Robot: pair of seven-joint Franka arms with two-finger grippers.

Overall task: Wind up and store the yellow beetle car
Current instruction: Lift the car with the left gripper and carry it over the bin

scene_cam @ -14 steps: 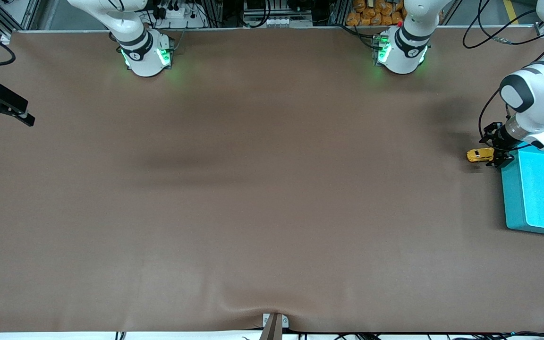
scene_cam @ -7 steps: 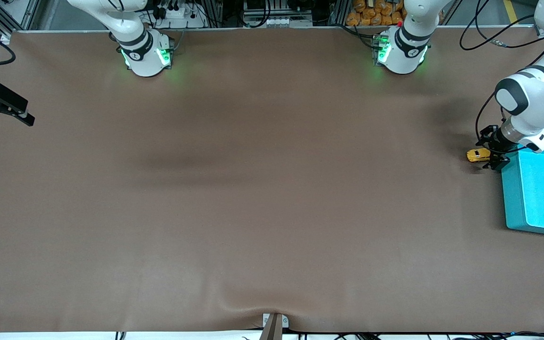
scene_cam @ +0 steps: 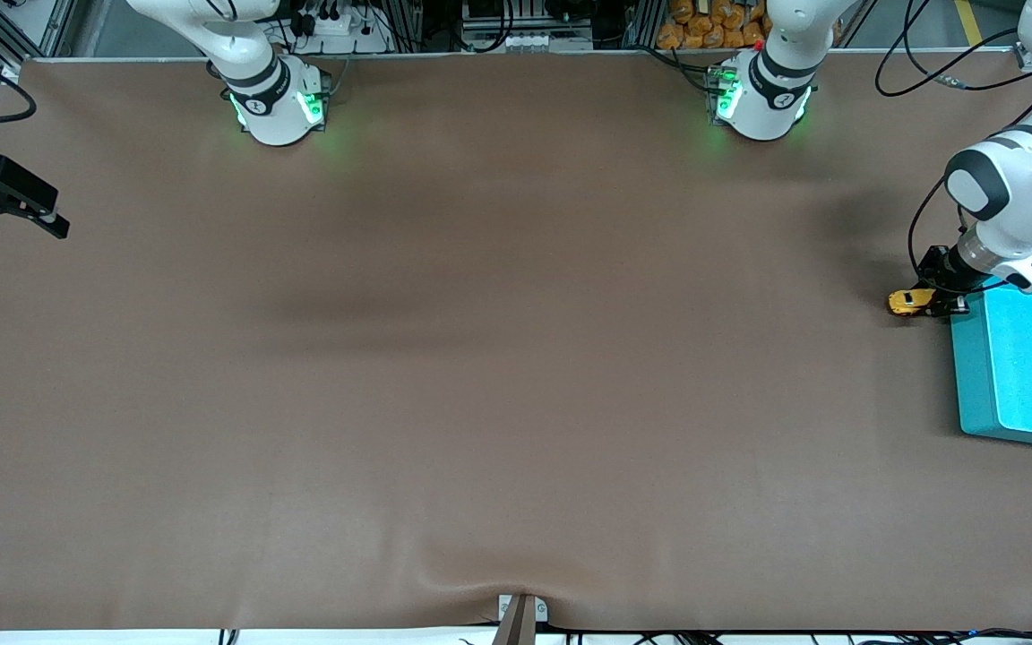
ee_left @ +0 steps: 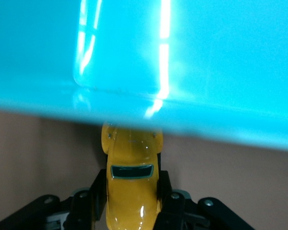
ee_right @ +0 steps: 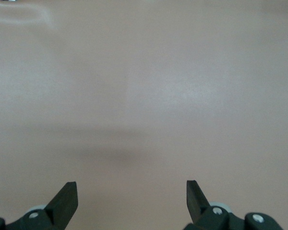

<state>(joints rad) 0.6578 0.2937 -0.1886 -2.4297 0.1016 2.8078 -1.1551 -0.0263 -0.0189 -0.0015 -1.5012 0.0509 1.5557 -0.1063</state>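
The yellow beetle car (scene_cam: 910,302) is low at the brown table, right beside the turquoise bin (scene_cam: 1022,363) at the left arm's end. My left gripper (scene_cam: 935,301) is shut on the car. In the left wrist view the car (ee_left: 132,182) sits between my black fingers (ee_left: 93,201) with its end against the bin's wall (ee_left: 144,108). My right gripper (scene_cam: 5,202) is open and empty, waiting at the right arm's end of the table. In the right wrist view its fingertips (ee_right: 67,199) stand wide apart over bare table.
The brown mat (scene_cam: 480,358) covers the whole table. The two robot bases (scene_cam: 279,103) stand along the table's edge farthest from the front camera. The bin's inside is empty.
My left gripper has come down and closed on the car, shifting it slightly toward the bin. The right arm has barely moved.
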